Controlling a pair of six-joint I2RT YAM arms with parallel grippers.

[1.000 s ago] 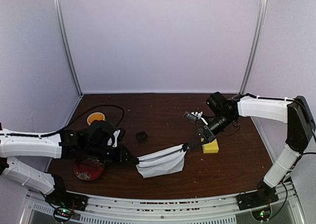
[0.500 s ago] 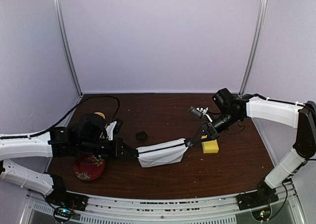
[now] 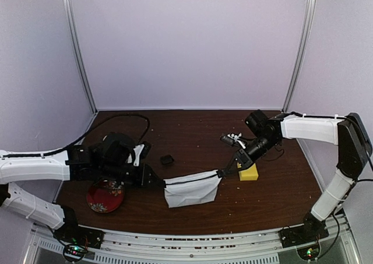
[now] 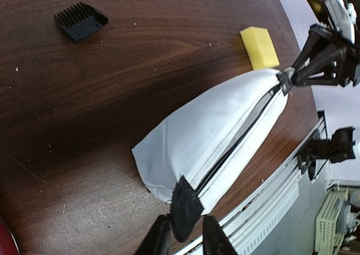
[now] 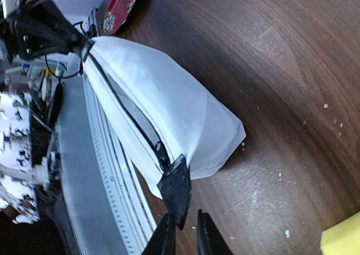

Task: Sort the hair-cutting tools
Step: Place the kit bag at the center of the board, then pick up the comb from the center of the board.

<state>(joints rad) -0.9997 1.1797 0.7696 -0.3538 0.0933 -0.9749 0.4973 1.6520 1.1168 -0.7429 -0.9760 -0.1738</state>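
Note:
The white pouch [image 3: 192, 189] with a black zipper lies stretched between my two grippers near the table's front. My left gripper [image 3: 158, 183] [image 4: 184, 232] has the pouch's black end tab [image 4: 184, 207] between its fingers, jaws slightly parted, a gap showing on one side. At the other end, my right gripper [image 3: 223, 172] [image 5: 188, 232] stands the same way around the opposite black tab [image 5: 177, 190]. The zipper pull [image 5: 161, 149] sits by the right end. One hair-cutting tool shows: a small black square piece [image 3: 167, 159] [image 4: 80, 20] behind the pouch.
A yellow sponge block [image 3: 248, 172] [image 4: 259, 47] sits just right of the pouch, under the right arm. A red patterned plate [image 3: 105, 197] [image 5: 119, 4] lies at the front left below the left arm. A black cable [image 3: 119, 117] loops at the back left.
Both grippers were clamped on the pouch's end tabs and have now parted a little. The pouch has sagged lower; the left arm rose slightly.

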